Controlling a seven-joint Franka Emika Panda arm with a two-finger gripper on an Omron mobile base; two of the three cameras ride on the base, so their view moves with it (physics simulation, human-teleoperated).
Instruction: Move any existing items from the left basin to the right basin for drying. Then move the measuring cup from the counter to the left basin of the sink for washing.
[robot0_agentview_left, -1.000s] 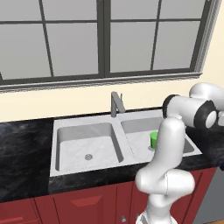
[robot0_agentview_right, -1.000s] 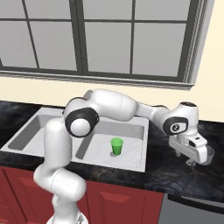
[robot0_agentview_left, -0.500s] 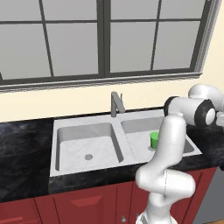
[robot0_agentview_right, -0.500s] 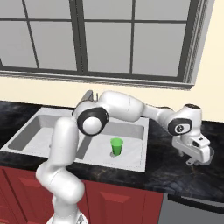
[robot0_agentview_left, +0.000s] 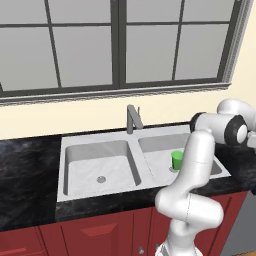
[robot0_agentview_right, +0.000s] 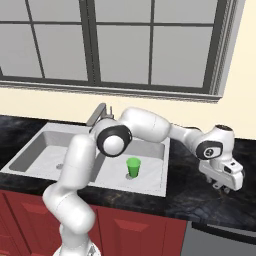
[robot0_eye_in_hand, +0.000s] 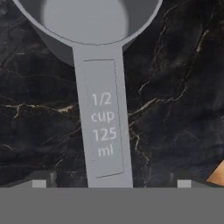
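now on the cup step: gripper (robot0_agentview_right: 226, 187) low over counter (robot0_agentview_right: 200, 200) right of sink (robot0_agentview_left: 145, 177), jaws spread astride measuring cup (robot0_eye_in_hand: 103, 118) handle, not gripping. next: close, lift toward left basin (robot0_agentview_left: 100, 172).

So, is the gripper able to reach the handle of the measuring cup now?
Probably yes. In the hand view the measuring cup lies on the counter, its handle running straight between the open fingertips, with nothing in the way.

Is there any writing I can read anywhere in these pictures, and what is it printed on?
"1/2 cup 125 ml", printed along the handle of the measuring cup, which lies on the counter.
No other writing is visible on the sink, the green tumbler or the window.
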